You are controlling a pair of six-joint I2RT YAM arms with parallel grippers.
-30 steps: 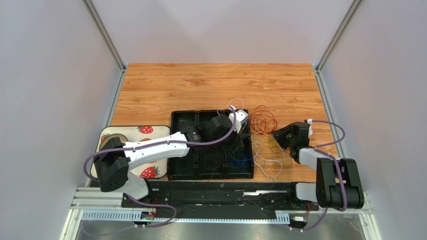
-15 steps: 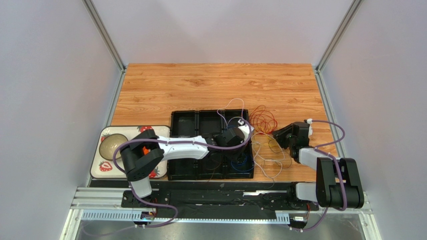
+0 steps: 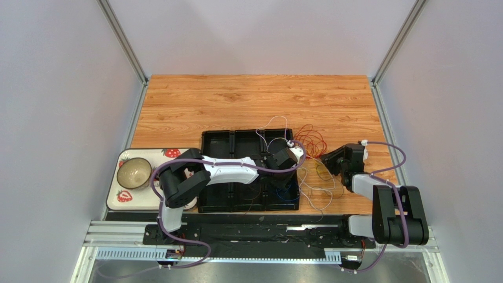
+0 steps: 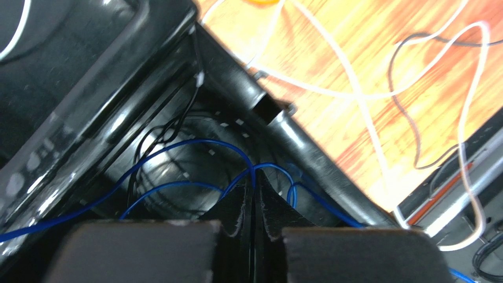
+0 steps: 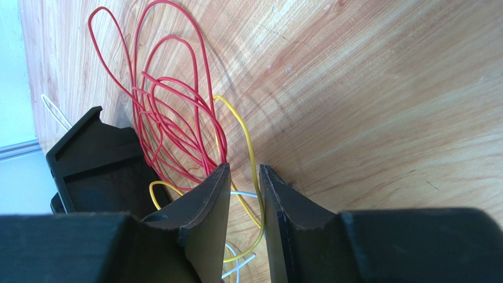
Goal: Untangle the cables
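Note:
The cables lie tangled at the right end of the black tray (image 3: 217,144) and on the wood beside it. My left gripper (image 3: 283,177) points down into the tray's near right compartment. In the left wrist view it (image 4: 255,178) is shut on a blue cable (image 4: 177,147) pinched at its tips. Red cable loops (image 5: 171,106) spread ahead of my right gripper (image 5: 244,168), which is open and low over the wood. A yellow cable (image 5: 245,135) runs through its gap, touching neither finger that I can see. White cables (image 3: 313,186) trail toward the table's near edge.
A strawberry-print plate (image 3: 127,200) with a bowl (image 3: 133,172) sits left of the tray. A thin black cable (image 4: 407,118) crosses the white cables (image 4: 354,88) on the wood. The tray's raised wall (image 4: 248,88) stands between the left gripper and the loose pile.
The left arm's elbow has swung right, uncovering the bowl, and its gripper has moved lower into the near right compartment. The right arm has stayed put.

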